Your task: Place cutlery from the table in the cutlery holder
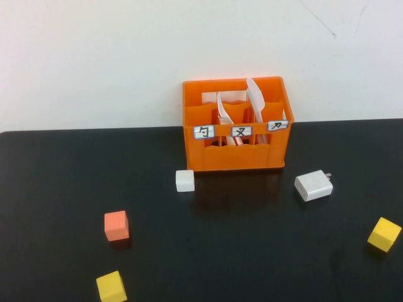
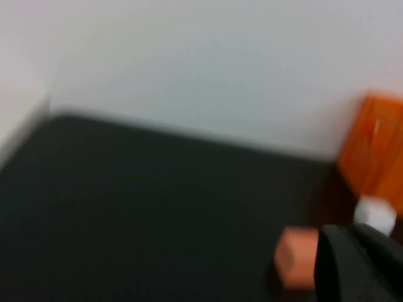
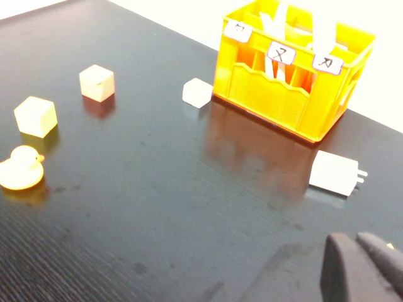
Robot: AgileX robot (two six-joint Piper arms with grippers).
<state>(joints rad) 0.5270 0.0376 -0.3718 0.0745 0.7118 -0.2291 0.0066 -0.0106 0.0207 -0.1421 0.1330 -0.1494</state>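
Observation:
The orange cutlery holder [image 1: 242, 157] stands at the back of the black table [image 1: 252, 251], against the wall. A pale fork [image 1: 221, 113] stands in its middle compartment and a pale knife [image 1: 257, 97] in its right one. Both also show in the right wrist view, the fork [image 3: 275, 19] and the knife [image 3: 324, 25] inside the holder [image 3: 277, 94]. No cutlery lies on the table. Neither arm shows in the high view. My left gripper [image 2: 359, 251] is shut and empty, above the table's left part. My right gripper [image 3: 359, 245] is shut and empty, near the table's front right.
A small white cube [image 1: 185, 180] sits in front of the holder's left corner. A white charger block [image 1: 313, 185] lies to the front right. An orange cube [image 1: 116, 226], two yellow cubes [image 1: 111, 286] [image 1: 384, 234] and a yellow duck [image 3: 21, 168] are scattered nearer me.

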